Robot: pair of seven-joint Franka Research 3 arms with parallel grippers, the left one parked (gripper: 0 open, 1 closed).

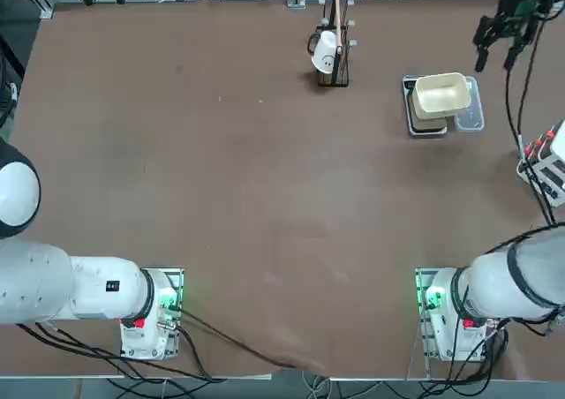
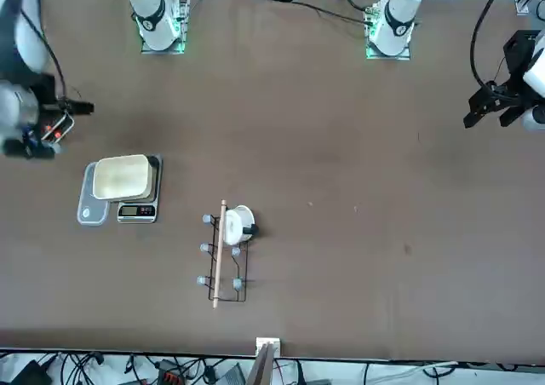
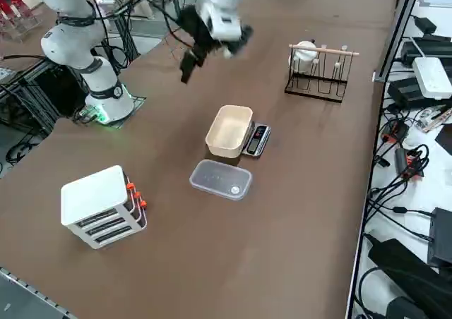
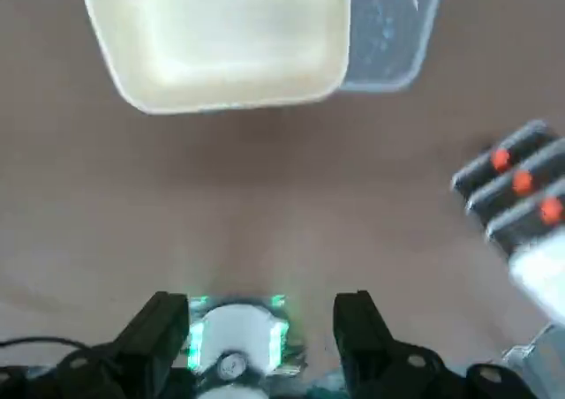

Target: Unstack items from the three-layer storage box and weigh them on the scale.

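Note:
The three-layer storage box (image 3: 102, 206), white with grey drawers and orange knobs, stands near the table's right edge (image 1: 547, 165) and also shows in the wrist view (image 4: 521, 187). The scale (image 3: 258, 139) lies at the far right of the table (image 1: 426, 124), mostly covered by a cream tub (image 1: 440, 94). The items are hidden from every view. My right gripper (image 1: 496, 55) hangs high above the table's far right corner, roughly above the tub. It is open (image 4: 260, 328), with nothing between its fingers.
A clear plastic tray (image 3: 220, 179) lies beside the tub on the side towards the storage box. A dark wire stand with a white cup (image 1: 334, 50) sits at the far middle of the table. Cables hang off the right edge.

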